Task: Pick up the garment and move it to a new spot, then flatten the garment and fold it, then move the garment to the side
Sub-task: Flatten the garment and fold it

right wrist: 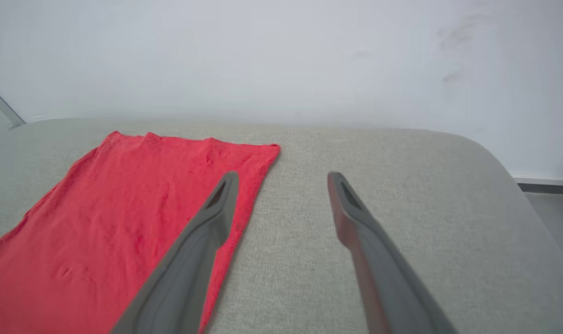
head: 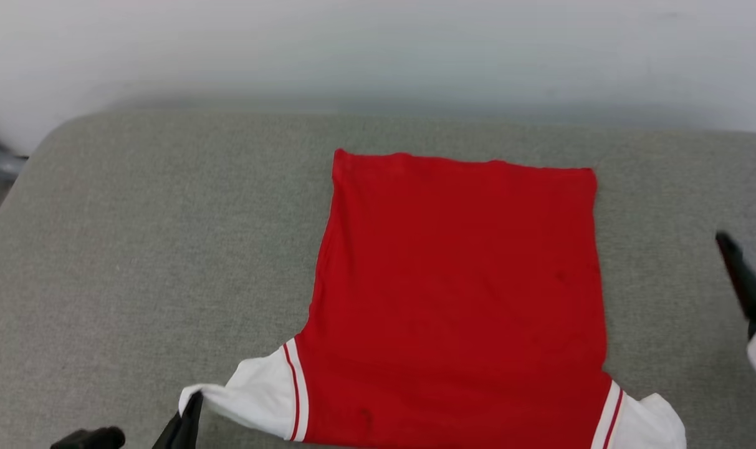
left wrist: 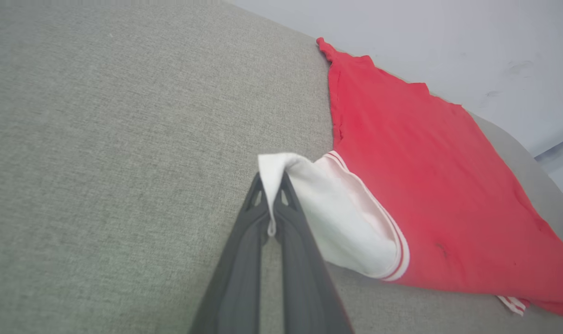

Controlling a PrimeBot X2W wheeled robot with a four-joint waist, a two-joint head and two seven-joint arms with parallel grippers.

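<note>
The red garment (head: 459, 280) lies spread flat on the grey cushion, hem towards the wall, plain side up; no letters or number show. Its white sleeves with red-and-white trim stick out at the near corners. My left gripper (head: 192, 402) is shut on the tip of the left sleeve (head: 253, 393), lifting it slightly off the cushion; the left wrist view shows the white cloth pinched between the fingertips of the left gripper (left wrist: 272, 181), with the garment (left wrist: 425, 176) beyond. My right gripper (head: 748, 240) hangs open, right of the garment. In the right wrist view, the right gripper (right wrist: 283, 178) holds nothing, beside the garment (right wrist: 123, 213).
The grey upholstered cushion (head: 134, 249) has rounded far corners and meets a white wall (head: 378, 50). Bare cushion stretches to the left of the garment and a narrower strip to its right. Floor (right wrist: 555, 208) shows past the cushion's right edge.
</note>
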